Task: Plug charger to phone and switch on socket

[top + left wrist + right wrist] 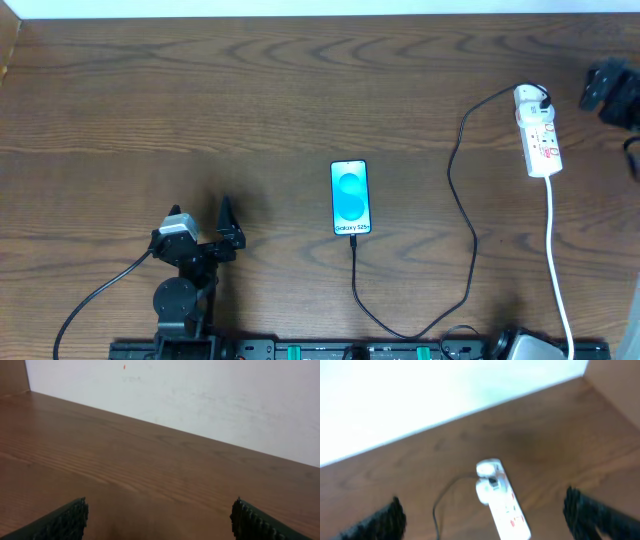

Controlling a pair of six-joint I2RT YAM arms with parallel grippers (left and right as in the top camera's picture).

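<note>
Our left tool (159,517) stands wide open over bare counter (150,460) and holds nothing. The phone (350,197) lies well to its right. Our right tool (482,502) is also wide open and empty, near the far end of the socket (538,135) but apart from it. The charger (458,190) loops from the socket's far end round to meet the phone's near edge.

The phone (349,197) lies mid-way across the table (200,100). The charger (354,270) runs from its near end, loops by the near edge, and reaches the socket (537,132) at far right.
</note>
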